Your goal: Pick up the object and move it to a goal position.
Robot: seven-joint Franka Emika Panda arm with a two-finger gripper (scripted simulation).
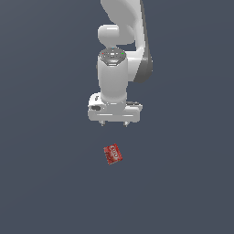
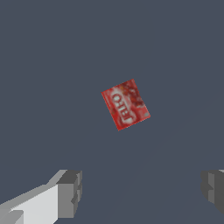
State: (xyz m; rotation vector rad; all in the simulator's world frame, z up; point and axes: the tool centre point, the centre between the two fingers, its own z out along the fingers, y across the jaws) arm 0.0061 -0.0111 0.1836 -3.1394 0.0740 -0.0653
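Red box (image 1: 113, 154) lies flat on the grey bench (image 1: 41, 183), skewed, just nearer than the white gripper (image 1: 114, 124), whose jaws hang spread wide, empty.

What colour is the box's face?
Red with white lettering; the box shows best in the wrist view.

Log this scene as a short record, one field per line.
arm: white Panda, pointing down
gripper: jaws open, empty
box: small, red, white lettering on its face
box pose: flat on the surface, turned at an angle
box vs gripper: below it in the exterior view, apart, not between the jaws
surface: plain dark grey
goal marker: none visible
task state: box not yet grasped
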